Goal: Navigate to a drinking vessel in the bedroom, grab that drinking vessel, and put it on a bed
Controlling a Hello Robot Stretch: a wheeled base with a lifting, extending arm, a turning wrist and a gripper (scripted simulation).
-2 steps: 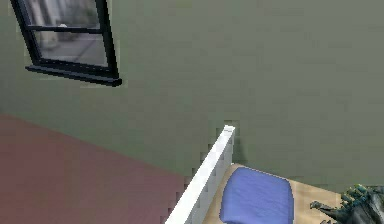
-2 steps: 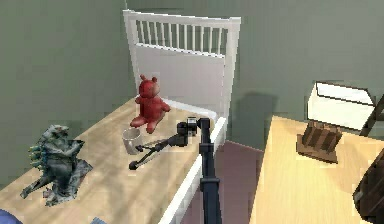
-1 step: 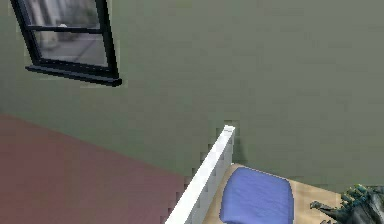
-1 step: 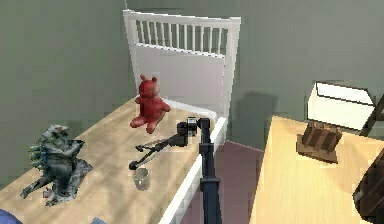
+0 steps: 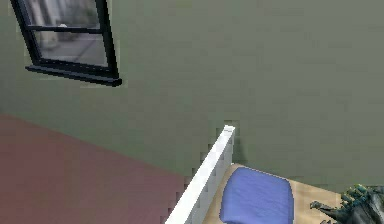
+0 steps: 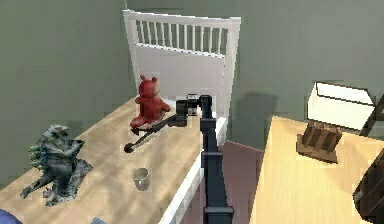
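Note:
A small clear glass cup [image 6: 142, 177] stands upright on the bed's tan cover [image 6: 100, 140], near the side edge. The dark arm [image 6: 212, 170] rises from the arm side view's bottom edge. Its gripper [image 6: 138, 144] reaches left over the cover, a little beyond the cup. The gripper holds nothing: only bare cover lies at its far end. A red plush figure [image 6: 150, 103] sits just beyond the fingers. In the forward view the bed's white end board [image 5: 206, 178] and a blue pillow [image 5: 258, 196] sit at the bottom right.
A grey-green creature statue [image 6: 58, 160] stands on the bed at the arm side view's left, and again [image 5: 360, 206] at the forward view's right edge. A white slatted board [image 6: 185, 50] ends the bed. A wooden table [image 6: 310, 180] with a lamp [image 6: 335, 115] stands right of the arm. A dark-framed window [image 5: 70, 40] is in the green wall above red floor [image 5: 60, 170].

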